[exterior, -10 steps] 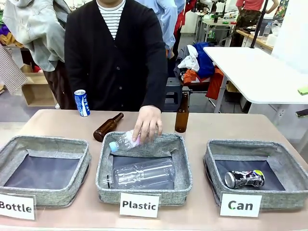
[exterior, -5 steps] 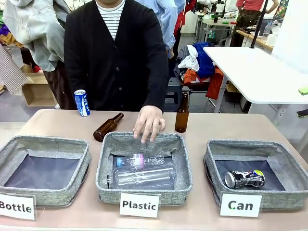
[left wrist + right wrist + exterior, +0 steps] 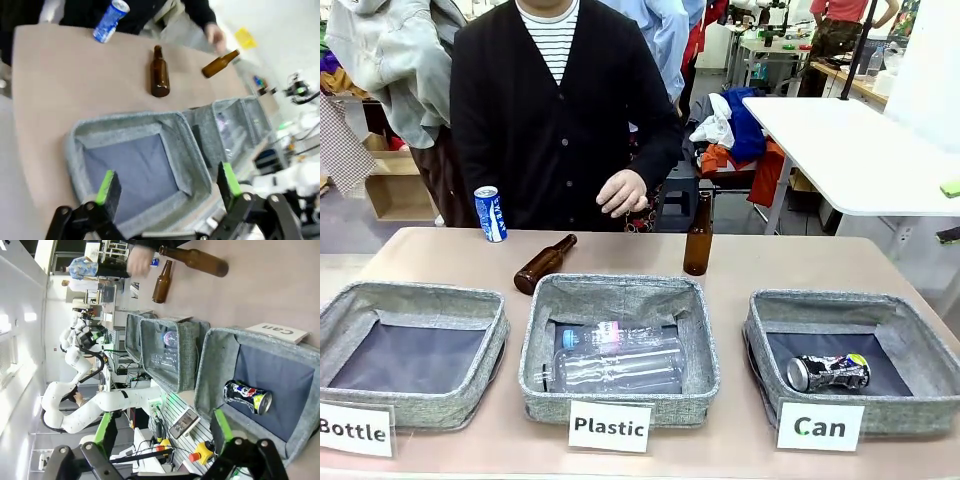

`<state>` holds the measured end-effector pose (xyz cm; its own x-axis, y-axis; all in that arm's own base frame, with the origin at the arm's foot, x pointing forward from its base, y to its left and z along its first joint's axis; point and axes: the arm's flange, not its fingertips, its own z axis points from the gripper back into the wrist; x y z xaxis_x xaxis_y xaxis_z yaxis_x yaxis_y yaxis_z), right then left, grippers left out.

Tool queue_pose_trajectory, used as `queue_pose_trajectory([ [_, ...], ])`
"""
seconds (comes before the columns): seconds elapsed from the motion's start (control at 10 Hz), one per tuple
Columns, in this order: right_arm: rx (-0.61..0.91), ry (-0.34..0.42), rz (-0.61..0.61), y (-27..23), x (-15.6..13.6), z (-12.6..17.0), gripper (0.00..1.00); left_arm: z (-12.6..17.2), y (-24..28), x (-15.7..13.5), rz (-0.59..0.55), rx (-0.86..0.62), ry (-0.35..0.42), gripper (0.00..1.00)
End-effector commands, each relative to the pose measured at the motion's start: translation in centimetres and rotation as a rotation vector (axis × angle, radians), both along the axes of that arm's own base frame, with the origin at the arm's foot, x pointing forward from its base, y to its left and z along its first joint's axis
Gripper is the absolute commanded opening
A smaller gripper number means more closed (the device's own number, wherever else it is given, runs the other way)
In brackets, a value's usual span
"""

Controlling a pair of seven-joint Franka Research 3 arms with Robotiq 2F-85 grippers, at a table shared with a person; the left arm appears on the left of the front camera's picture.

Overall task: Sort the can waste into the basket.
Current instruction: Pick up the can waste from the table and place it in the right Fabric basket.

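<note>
The crushed black can lies in the Can basket, near right; the blue and white can stands far left, yet to be sorted; left gripper and right gripper gape empty.

**Bench**: smooth, matt, pale brown surface. **Basket** labelled "Can": coarse grey woven cloth walls and a smoother dark cloth base. **Crushed can**: dented shiny metal with glossy print. **Blue and white can**: smooth glossy metal. **Brown bottles**: glossy glass. **Clear bottles**: transparent, glossy plastic. **Label card**: matt white paper.
</note>
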<state>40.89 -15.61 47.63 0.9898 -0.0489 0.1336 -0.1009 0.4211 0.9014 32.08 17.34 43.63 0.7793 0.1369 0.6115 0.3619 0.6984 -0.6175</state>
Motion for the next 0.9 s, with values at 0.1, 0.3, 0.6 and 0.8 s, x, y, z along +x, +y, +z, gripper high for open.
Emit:
queue_pose_trajectory([
  [0.1,-0.008,-0.013,0.016,-0.2,-0.2,0.3,1.0,-1.8,-7.9,8.3,-0.023,0.207,-0.036,1.0],
  [0.3,-0.008,-0.013,0.016,-0.2,-0.2,0.3,1.0,-3.5,-10.1,12.7,-0.013,0.28,-0.171,1.0],
  [0.6,-0.008,-0.013,0.016,-0.2,-0.2,0.3,1.0,-6.1,-10.7,18.5,0.053,0.303,-0.202,1.0],
  [0.8,-0.008,-0.013,0.016,-0.2,-0.2,0.3,1.0,-4.6,-11.0,16.5,0.034,0.301,-0.169,1.0],
])
